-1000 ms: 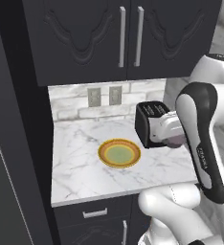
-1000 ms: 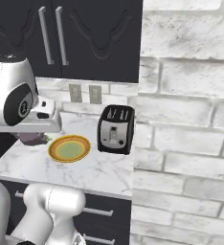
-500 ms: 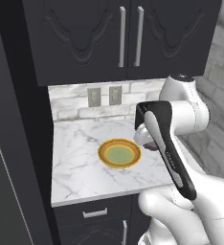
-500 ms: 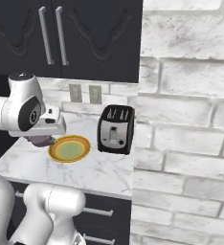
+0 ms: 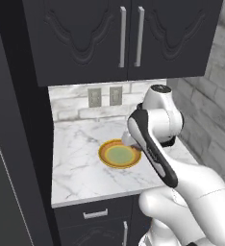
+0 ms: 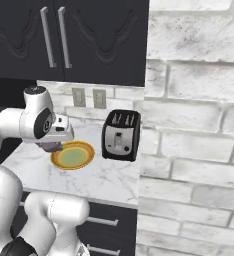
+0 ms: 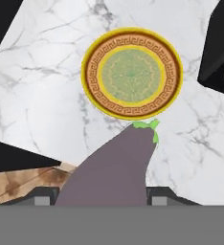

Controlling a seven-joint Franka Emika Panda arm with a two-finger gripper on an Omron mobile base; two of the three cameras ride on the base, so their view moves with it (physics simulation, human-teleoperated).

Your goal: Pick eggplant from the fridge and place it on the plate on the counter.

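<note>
Gripper [image 6: 53,146]: closed on the eggplant [image 7: 111,170].
Eggplant axis: green stem end points at the plate [image 7: 132,72].
Plate: just beyond that stem tip, empty.

One plate [image 5: 119,154] with a yellow-orange rim lies on the marble table [image 5: 81,163]. One eggplant [image 7: 114,170], purple with a green stem end, shows in the hand view. One black toaster [image 6: 121,135] with two slots stands on the table. Two wall outlets [image 5: 102,96] sit on the backsplash. Two dark upper cabinet doors [image 5: 85,33] carry two vertical silver handles [image 5: 122,36].
</note>
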